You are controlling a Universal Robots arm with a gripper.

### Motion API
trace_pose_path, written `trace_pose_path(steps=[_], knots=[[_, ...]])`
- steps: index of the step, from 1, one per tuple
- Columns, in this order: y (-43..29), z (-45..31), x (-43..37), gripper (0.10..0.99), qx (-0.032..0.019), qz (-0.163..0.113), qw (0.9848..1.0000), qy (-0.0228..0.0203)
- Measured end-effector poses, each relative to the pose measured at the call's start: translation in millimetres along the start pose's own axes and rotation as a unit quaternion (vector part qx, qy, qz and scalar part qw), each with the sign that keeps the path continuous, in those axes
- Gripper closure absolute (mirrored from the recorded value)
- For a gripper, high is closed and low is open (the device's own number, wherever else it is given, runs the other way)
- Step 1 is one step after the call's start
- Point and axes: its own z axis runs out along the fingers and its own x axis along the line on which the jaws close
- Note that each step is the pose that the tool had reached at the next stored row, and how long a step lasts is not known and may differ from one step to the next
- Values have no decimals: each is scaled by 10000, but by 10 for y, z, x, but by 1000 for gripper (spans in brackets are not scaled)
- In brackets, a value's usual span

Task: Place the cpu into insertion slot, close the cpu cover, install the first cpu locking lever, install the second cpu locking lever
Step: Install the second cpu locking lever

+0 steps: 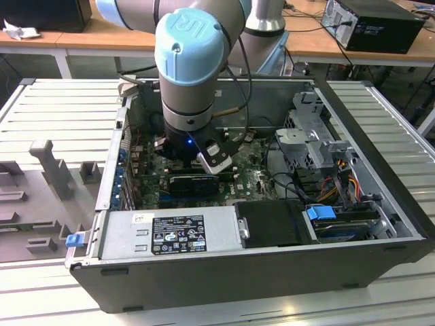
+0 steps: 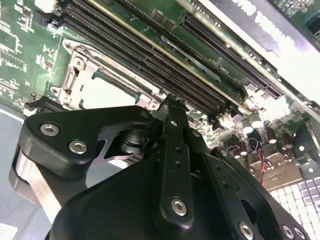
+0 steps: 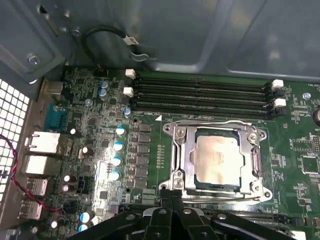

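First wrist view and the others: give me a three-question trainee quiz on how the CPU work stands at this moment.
1. True or false: the cpu already sits in the insertion slot.
2. Multiple choice: in the first wrist view, the cpu cover is (A) lifted upright on its hinge, (B) lying flat around the chip, (C) removed from the board.
3. Fill in: in the first wrist view, the gripper is at the socket's edge, on the side opposite the long black ____ slots.

Key
1. True: the pale chip shows through the frame's window.
2. B.
3. Memory.
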Motion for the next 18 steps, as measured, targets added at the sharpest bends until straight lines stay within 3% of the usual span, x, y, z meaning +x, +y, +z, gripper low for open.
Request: trace_pose_path(steps=[6,18], knots=[[2,80,0,980,-16,1,10000,0],[53,139,18,980,-44,0,10000,-2]])
